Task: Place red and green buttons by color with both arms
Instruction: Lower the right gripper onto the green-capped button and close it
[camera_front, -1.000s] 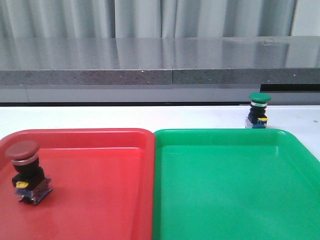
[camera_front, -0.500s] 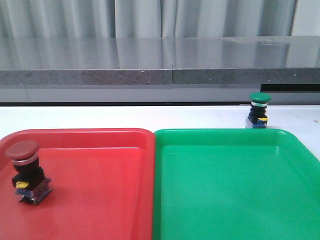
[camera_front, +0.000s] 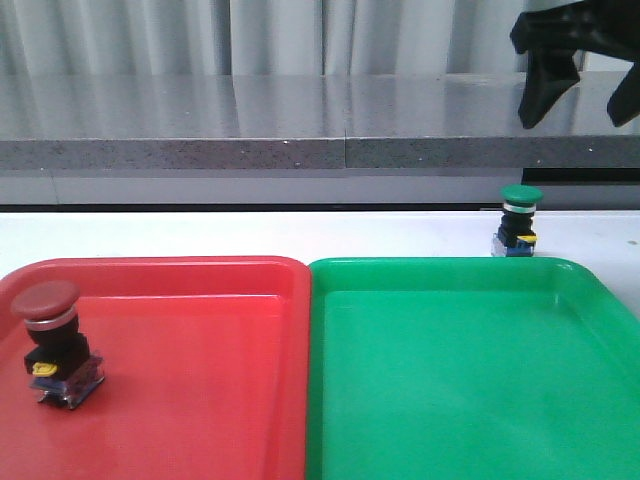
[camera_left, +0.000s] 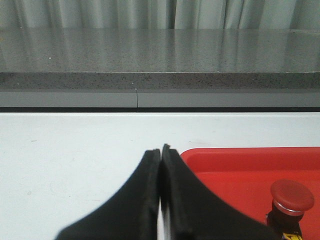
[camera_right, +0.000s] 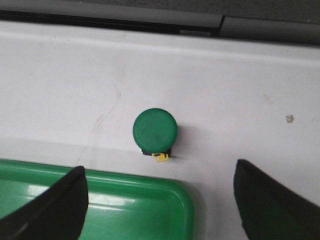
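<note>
Half done: the red button (camera_front: 52, 340) is sitting inside the red tray (camera_front: 200, 400) at lower left, while the green button (camera_front: 518, 221) is standing on the white table (camera_front: 250, 232), just beyond the green tray (camera_front: 460, 380). I am hovering my right claw (camera_front: 578, 75) wide open at upper right, above it. My left claw (camera_left: 160, 152) is pressed closed, empty.

bright even light, soft shadows, glossy tray glare (sharp focus)
</note>
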